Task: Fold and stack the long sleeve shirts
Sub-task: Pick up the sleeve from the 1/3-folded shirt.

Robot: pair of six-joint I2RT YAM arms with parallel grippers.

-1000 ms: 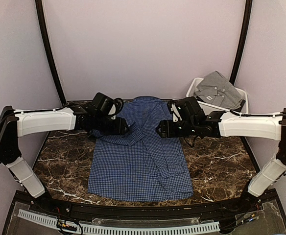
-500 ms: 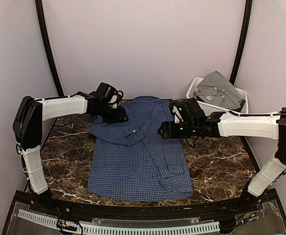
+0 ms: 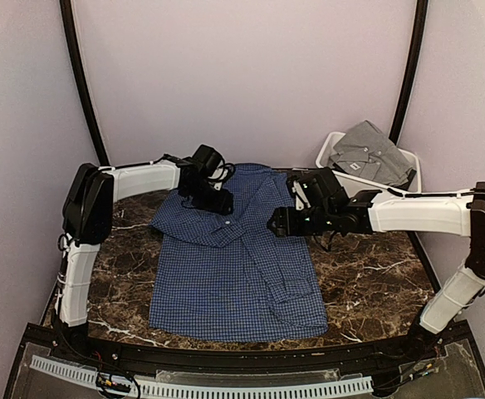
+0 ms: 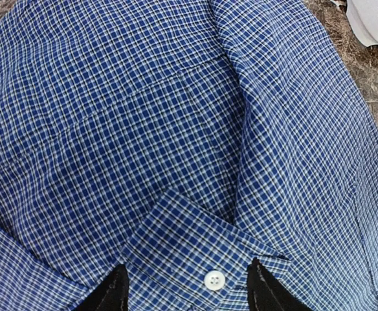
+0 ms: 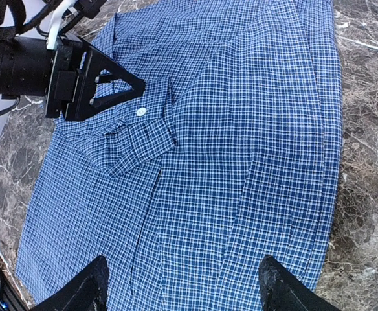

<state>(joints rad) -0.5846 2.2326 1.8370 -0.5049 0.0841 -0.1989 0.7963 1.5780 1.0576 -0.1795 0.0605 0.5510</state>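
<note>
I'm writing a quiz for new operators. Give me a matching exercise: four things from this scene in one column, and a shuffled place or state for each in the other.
Things:
1. grey shirt
2. left tool
3. navy checked shirt
4. white bin

Places or states:
A. spread on the marble table
B. lying in the bin
C. by the table's far right corner
D. open over a cuff with a white button

Pairs: 1-B; 2-D; 3-A; 4-C
</note>
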